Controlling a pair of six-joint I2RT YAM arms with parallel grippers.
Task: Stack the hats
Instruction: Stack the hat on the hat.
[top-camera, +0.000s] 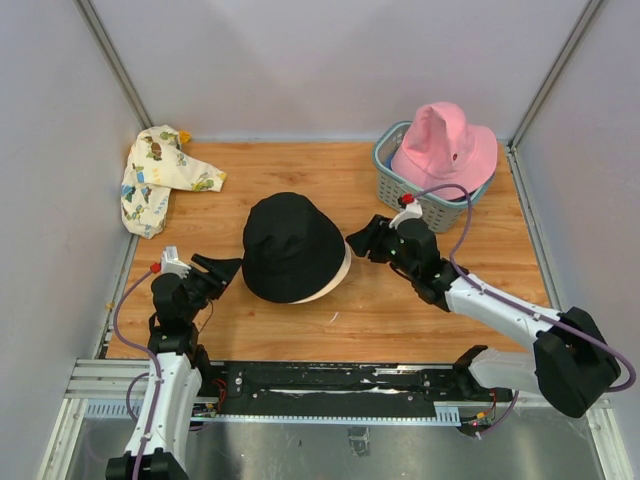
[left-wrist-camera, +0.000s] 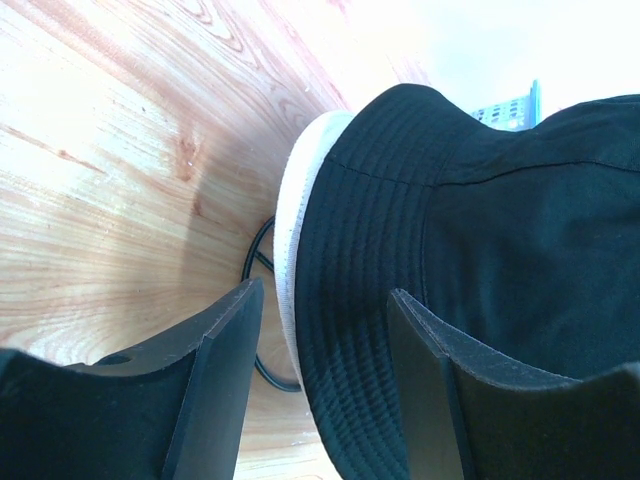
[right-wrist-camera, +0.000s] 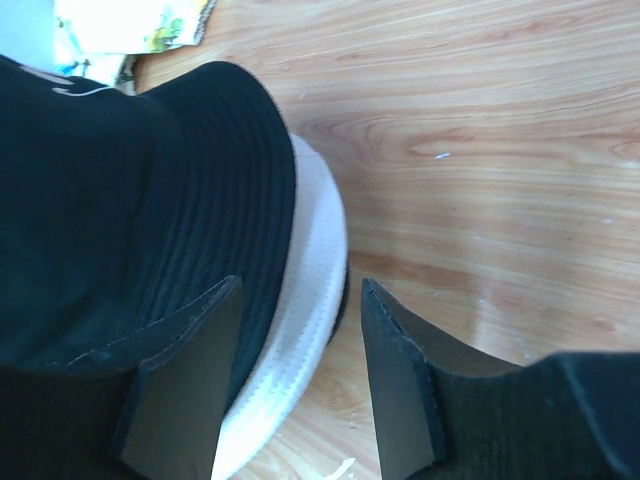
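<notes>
Top external view is showing the black hat (top-camera: 293, 245) sitting in the middle of the desk (top-camera: 300, 170), over a cream hat (top-camera: 338, 280). The cream crown is staying hidden, and only a crescent of its brim is peeking out at the near right. The left end effector (top-camera: 228, 268) and the right end effector (top-camera: 356, 242) are flanking the pair. Each is spread, straddling the brim without pinching it, probably because the stack is resting by itself. A pink hat (top-camera: 445, 140) is lying on the basket (top-camera: 395, 185) far right, hiding what is inside. A printed cloth (top-camera: 160, 178) is lying far left; whether it is a hat is unclear.
</notes>
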